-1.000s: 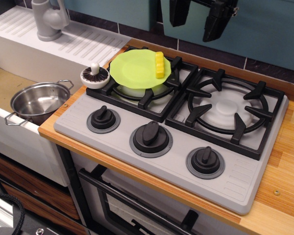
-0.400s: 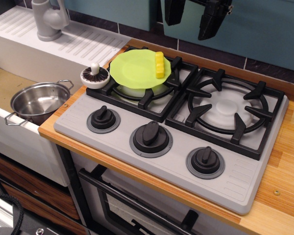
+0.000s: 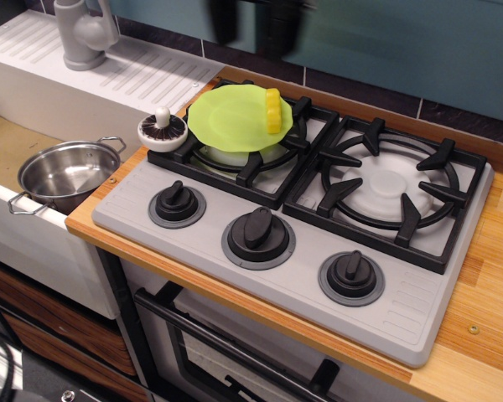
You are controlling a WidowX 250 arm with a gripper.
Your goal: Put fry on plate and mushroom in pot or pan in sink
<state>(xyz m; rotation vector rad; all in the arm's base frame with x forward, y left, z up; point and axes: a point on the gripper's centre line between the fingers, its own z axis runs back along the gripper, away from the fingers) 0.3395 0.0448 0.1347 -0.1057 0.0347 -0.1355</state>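
Note:
The yellow ridged fry (image 3: pixel 273 110) lies on the right side of the lime-green plate (image 3: pixel 230 119), which rests on the back left burner. The mushroom (image 3: pixel 162 128) sits upside down, gills up, on the stove's left corner beside the plate. The shiny steel pot (image 3: pixel 65 174) stands empty in the sink (image 3: pixel 8 146). My gripper (image 3: pixel 253 23) is high at the top edge, above and behind the plate, blurred by motion. Its two black fingers hang apart with nothing between them.
A grey stove (image 3: pixel 293 251) with two black burner grates and three black knobs fills the middle. A grey faucet (image 3: pixel 82 33) stands on the ribbed drainboard (image 3: pixel 142 79) at the back left. A wooden counter (image 3: pixel 490 285) runs along the right.
My gripper has moved left along the top edge, from above the right burner to above the plate. The fry, plate, mushroom and pot have not moved.

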